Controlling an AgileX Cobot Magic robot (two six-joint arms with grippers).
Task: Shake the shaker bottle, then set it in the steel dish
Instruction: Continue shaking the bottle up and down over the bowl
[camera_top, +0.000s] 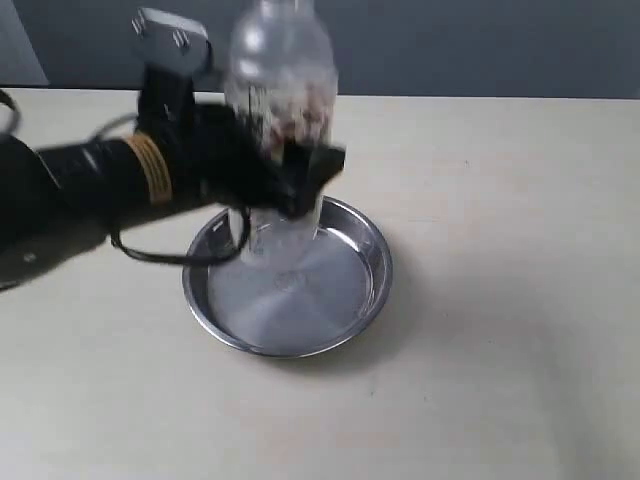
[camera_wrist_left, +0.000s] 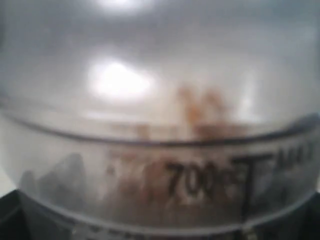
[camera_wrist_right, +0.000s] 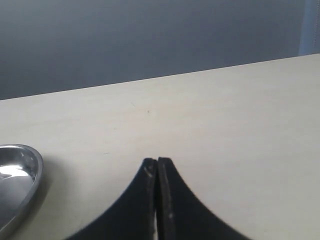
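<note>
The shaker bottle (camera_top: 281, 90), frosted clear plastic with brown granules inside, stands upright in the air above the steel dish (camera_top: 365, 290), blurred by motion. My left gripper (camera_top: 285, 175) is shut on the bottle around its middle, reaching in from the left. In the left wrist view the bottle (camera_wrist_left: 160, 100) fills the picture, with a printed "700" scale and brown granules behind it; the jaws are hidden there. My right gripper (camera_wrist_right: 157, 161) is shut with nothing in it, over bare table, with the dish's rim (camera_wrist_right: 35, 175) off to one side.
The pale table (camera_top: 500, 200) stretches around the dish. A dark grey wall (camera_top: 480, 40) runs behind its far edge. A black cable (camera_top: 150, 252) loops under the left arm near the dish's left rim.
</note>
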